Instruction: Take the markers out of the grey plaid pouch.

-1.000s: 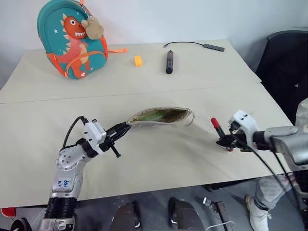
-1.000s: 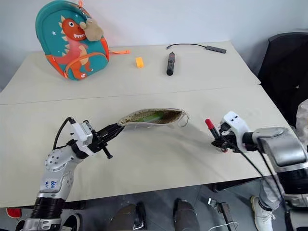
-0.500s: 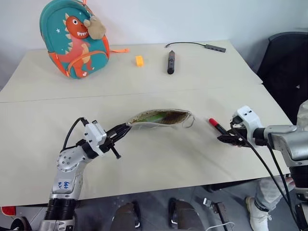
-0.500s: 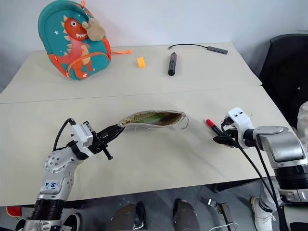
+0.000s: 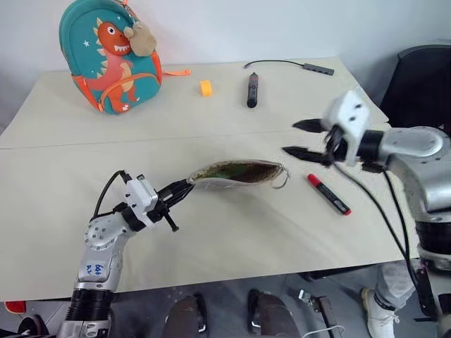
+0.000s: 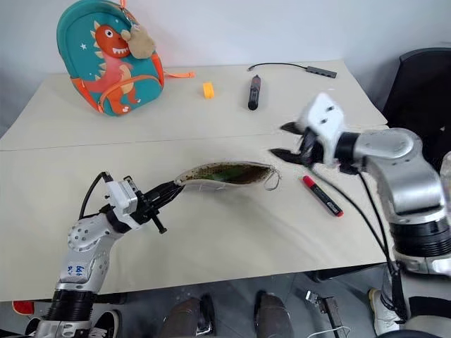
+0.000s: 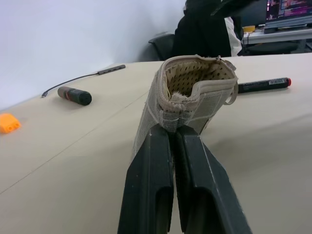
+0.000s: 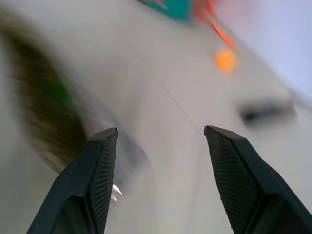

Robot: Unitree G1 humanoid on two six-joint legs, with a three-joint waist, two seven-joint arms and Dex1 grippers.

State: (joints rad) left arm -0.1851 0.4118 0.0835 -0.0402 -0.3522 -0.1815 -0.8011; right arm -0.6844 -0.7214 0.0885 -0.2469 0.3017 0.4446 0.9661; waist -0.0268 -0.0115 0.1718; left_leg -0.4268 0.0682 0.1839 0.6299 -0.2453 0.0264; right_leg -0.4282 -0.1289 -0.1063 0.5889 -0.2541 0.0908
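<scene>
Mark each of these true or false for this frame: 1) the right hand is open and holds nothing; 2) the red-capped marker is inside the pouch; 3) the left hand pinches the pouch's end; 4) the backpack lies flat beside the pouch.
1) True: the right hand is open and empty above the table.
2) False: the red-capped dark marker lies on the beige table, right of the grey fabric pouch.
3) True: the left hand is shut on it.
4) False: the teal dinosaur backpack stands at the far edge.

Dinosaur backpack (image 5: 110, 58), orange block (image 5: 205, 87), black stick device (image 5: 251, 89) on table (image 5: 63, 183).
</scene>
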